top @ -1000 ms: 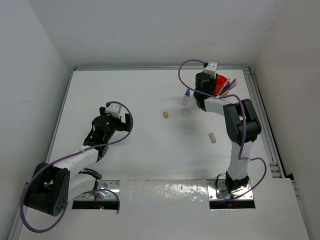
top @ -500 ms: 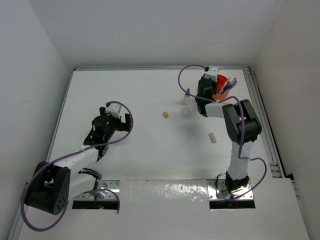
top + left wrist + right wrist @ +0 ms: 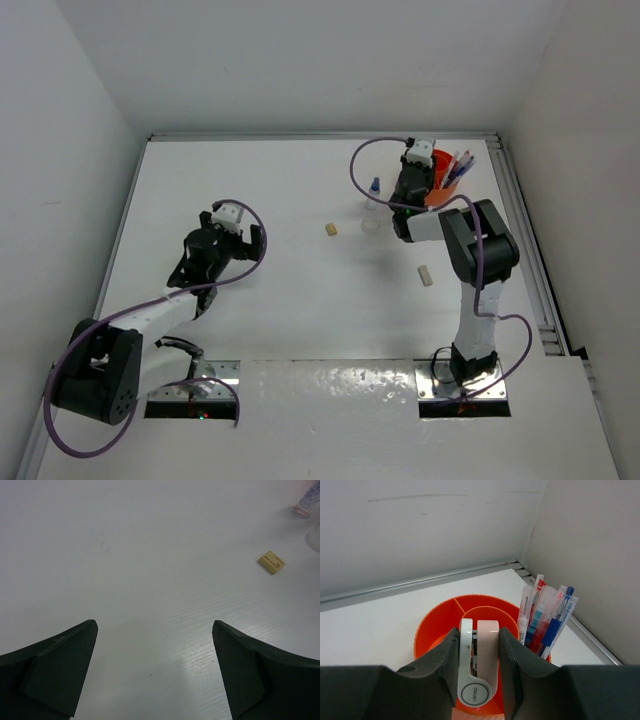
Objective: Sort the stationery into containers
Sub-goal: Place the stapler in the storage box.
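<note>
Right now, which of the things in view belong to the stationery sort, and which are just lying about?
Part of the job:
- orange tub, pens standing in it
- white-and-pink piece gripped in the right hand
- tan eraser, white eraser
- blue-capped bottle, clear tape ring

Not part of it:
- purple cables
- metal base plates

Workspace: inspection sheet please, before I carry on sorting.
Surface: white table, no spills seen.
Job's things: orange tub at far right, pens standing in it; bottle, tape ring, tan eraser, white eraser loose on the table.
Clutter: nothing seen.
Tools: left tool open over bare table; right tool shut on white-and-pink item above the tub.
Cables: purple cables loop off both arms; right one arcs near the bottle.
Surroundings: white walls, metal rail along right edge.
</note>
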Controlling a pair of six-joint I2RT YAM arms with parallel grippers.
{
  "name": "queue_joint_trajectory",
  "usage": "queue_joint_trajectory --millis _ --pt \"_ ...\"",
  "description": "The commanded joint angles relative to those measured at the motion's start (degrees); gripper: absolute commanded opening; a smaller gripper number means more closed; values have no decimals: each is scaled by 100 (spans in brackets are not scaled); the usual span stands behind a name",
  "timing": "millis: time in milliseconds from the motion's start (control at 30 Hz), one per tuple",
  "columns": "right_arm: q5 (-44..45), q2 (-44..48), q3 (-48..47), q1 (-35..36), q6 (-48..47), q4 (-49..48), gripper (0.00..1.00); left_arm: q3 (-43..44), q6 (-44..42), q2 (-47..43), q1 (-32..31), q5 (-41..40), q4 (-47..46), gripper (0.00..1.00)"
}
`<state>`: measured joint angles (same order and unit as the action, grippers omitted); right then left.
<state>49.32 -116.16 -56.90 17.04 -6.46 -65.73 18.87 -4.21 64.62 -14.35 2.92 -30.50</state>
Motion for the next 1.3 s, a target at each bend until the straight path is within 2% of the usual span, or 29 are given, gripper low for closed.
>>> queue_joint_trajectory --millis 0,233,667,967,1267 --pt "95 -214 83 -86 109 -836 0 222 -19 33 90 130 -202 97" --pt "-124 -250 355 -183 996 -538 0 363 -10 209 213 235 -132 97" --pt "-1468 585 1006 -666 2560 456 0 354 -124 288 275 385 -368 97" --pt "-2198 849 909 -921 2922 860 0 240 -133 279 301 411 -632 97" --pt "-2260 832 760 -1001 2756 808 0 222 -19 341 415 429 -791 97"
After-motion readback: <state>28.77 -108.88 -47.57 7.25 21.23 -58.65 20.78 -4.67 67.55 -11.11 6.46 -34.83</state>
